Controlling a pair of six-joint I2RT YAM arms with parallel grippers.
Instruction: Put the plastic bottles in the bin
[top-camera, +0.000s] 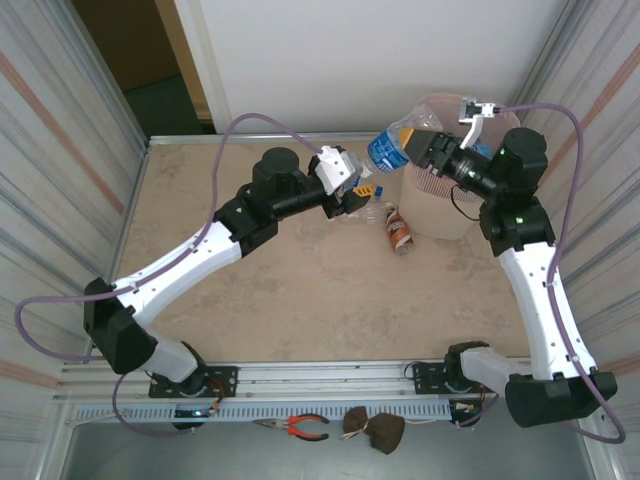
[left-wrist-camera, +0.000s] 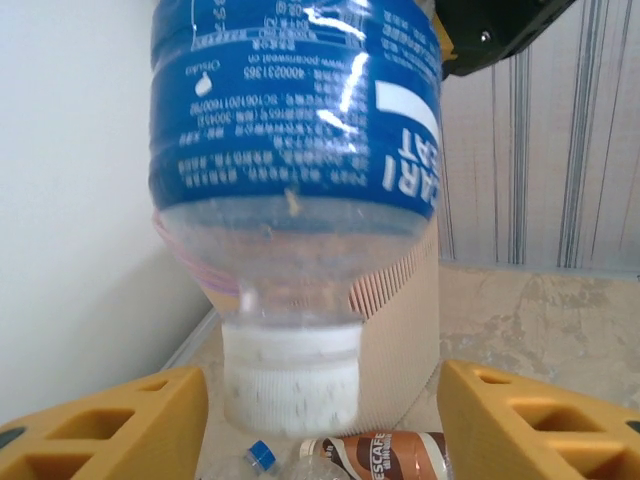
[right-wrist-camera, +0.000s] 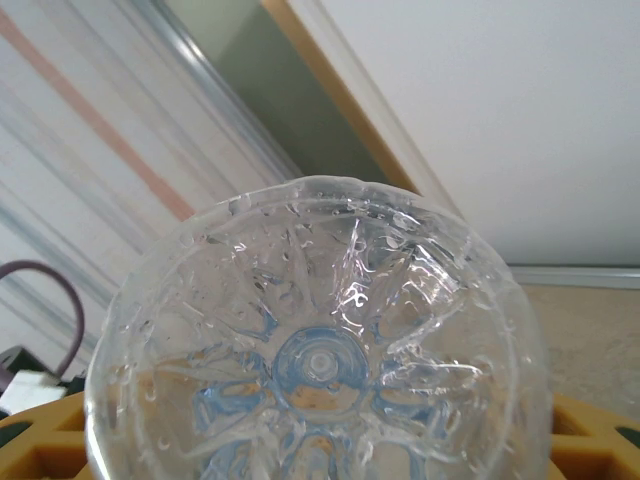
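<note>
A clear bottle with a blue label (top-camera: 393, 146) hangs in the air beside the pink bin (top-camera: 452, 205). My right gripper (top-camera: 425, 148) is shut on its base end, and that base (right-wrist-camera: 320, 350) sits between the yellow fingers (right-wrist-camera: 40, 445). The bottle's white cap (left-wrist-camera: 290, 375) points down between the fingers of my left gripper (left-wrist-camera: 320, 400), which stands open with a gap on each side of the cap. Seen from above, the left gripper (top-camera: 360, 188) is just below and left of the bottle. A brown coffee bottle (top-camera: 399, 230) lies at the bin's foot beside a clear blue-capped bottle (left-wrist-camera: 262, 455).
The bin (left-wrist-camera: 400, 340) stands at the table's back right, close to the ribbed side wall. The marbled tabletop (top-camera: 300, 290) stretches bare in front of both arms. Red-handled pliers (top-camera: 300, 427) and a brown rag (top-camera: 375, 430) lie on the grey surface in front of the rail.
</note>
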